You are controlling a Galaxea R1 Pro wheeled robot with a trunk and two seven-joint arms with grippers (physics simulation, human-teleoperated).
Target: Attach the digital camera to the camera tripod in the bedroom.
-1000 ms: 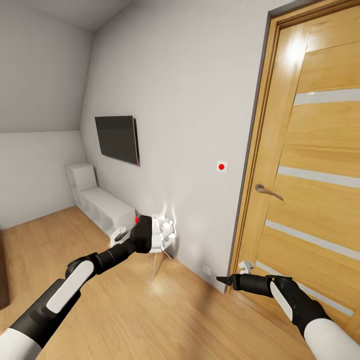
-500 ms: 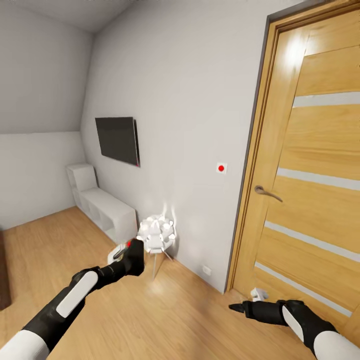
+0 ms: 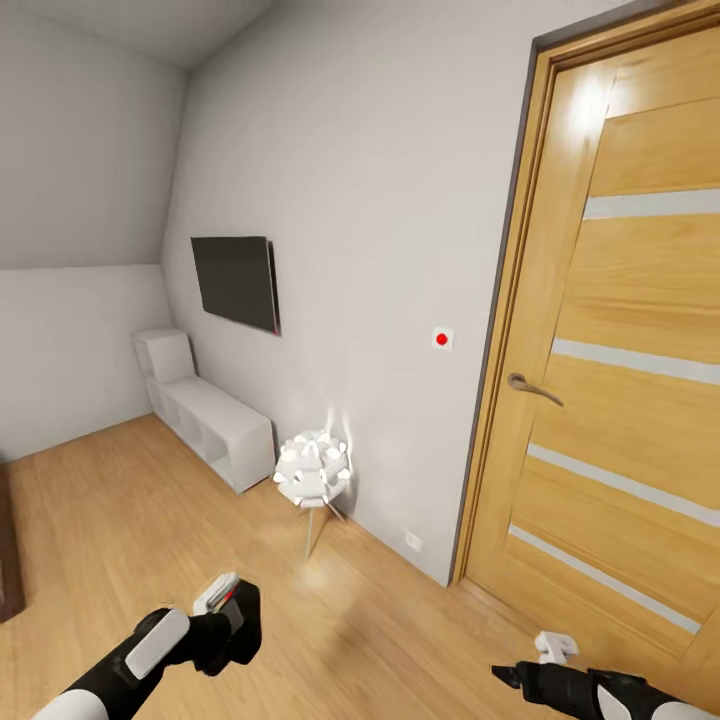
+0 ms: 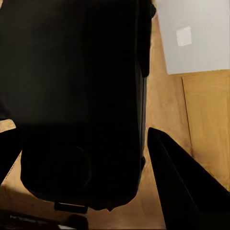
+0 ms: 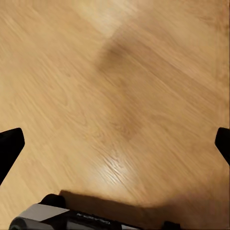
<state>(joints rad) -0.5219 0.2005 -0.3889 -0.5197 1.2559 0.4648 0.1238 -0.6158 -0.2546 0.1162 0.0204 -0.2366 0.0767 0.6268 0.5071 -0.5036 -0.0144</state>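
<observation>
Low over the pale wood-plank floor, the left gripper clamps the digital camera, a boxy matte-black block. Opposite, the right gripper spreads its dark, tapered fingers wide on nothing. Beside the smooth white wall stands a spiky ball-cluster lamp; a glossy oak door follows.

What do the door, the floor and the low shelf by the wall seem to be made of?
Door: looks like glossy varnished wood, with visible grain, a bright highlight and pale inlaid strips.
Floor: light wood planks or laminate, satin, with grain lines and a soft reflection.
Shelf: smooth matt white, perhaps painted board; no grain shows.
</observation>
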